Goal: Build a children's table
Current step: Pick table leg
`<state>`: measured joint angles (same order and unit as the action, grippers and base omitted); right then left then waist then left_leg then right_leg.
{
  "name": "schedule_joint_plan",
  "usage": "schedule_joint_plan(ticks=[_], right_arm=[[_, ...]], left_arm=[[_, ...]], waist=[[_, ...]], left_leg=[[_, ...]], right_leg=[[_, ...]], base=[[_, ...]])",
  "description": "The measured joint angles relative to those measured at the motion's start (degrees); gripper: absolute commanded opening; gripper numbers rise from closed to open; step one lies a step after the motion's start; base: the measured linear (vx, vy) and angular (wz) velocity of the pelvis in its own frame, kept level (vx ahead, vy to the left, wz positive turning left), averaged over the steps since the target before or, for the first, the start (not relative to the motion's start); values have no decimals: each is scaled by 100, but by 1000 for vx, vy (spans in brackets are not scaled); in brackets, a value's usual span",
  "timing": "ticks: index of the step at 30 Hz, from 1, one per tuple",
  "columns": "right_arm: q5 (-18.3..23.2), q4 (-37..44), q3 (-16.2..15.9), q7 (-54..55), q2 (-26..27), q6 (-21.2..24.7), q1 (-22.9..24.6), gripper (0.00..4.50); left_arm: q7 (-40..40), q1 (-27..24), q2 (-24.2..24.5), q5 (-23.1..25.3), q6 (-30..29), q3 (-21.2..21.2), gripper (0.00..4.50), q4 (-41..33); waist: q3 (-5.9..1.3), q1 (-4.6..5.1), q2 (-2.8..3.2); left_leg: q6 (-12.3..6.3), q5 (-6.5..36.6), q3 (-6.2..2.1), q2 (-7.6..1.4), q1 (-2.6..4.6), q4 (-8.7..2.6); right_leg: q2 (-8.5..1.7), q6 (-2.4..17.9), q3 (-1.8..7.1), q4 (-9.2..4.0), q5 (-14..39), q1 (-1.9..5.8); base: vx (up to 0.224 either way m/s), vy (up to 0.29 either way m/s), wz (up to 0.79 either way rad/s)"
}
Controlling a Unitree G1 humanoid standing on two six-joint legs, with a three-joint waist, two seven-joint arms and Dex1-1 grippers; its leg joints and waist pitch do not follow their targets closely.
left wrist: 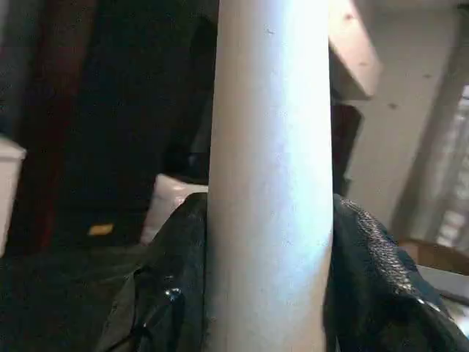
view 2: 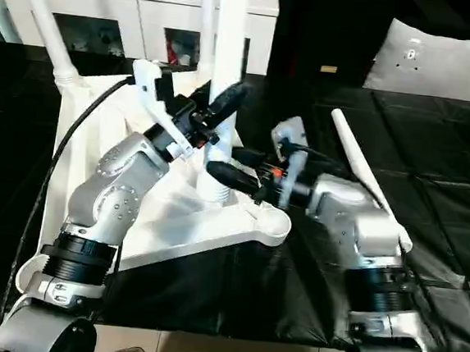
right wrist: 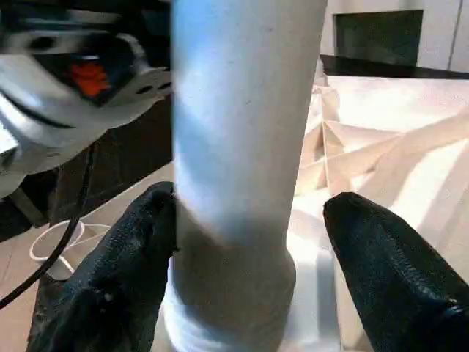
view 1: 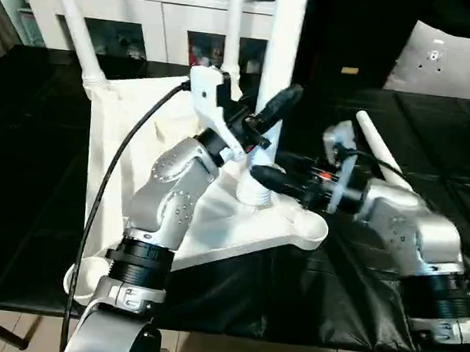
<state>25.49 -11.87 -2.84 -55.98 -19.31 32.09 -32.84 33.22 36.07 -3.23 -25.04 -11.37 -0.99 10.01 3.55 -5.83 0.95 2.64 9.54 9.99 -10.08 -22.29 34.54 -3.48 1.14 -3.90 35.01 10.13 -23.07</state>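
The long white plastic tube leg stands upright, foot in a round socket on the ribbed underside of the white plastic tabletop, which lies upside down on the black surface. We've got the left hand clamped on it higher up. The right hand sits low by the socket, fingers apart, one clear of the tube; the fourth white leg lies just beyond the right arm, so that arm is nearer.

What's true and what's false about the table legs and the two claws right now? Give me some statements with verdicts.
1. The tabletop lies ribbed side up on the black cloth. True.
2. The left claw grips the upright leg. True.
3. The right claw is clamped tight on that leg. False: it is open, with one finger clear of the tube.
4. All four legs stand in sockets. False: a loose leg lies on the cloth.
5. The near corner socket is empty. True.
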Motion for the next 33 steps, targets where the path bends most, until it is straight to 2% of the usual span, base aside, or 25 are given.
schedule_joint_plan(ticks=[10,33], right_arm=[[129,-4,-3,-197,15,159,-84,341],[159,-7,-113,-307,14,310,-83,341]], left_arm=[[454,-104,135,5,2,-343,184,-211],[644,-199,188,1,-2,-502,184,-249]], waist=[[0,-11,0],[0,-36,0]], left_leg=[[1,1,0,0,0,1],[2,1,0,0,1,2]], right_leg=[[0,1,0,1,-1,0],[0,1,0,2,-2,1]], base=[[0,0,0],[0,0,0]])
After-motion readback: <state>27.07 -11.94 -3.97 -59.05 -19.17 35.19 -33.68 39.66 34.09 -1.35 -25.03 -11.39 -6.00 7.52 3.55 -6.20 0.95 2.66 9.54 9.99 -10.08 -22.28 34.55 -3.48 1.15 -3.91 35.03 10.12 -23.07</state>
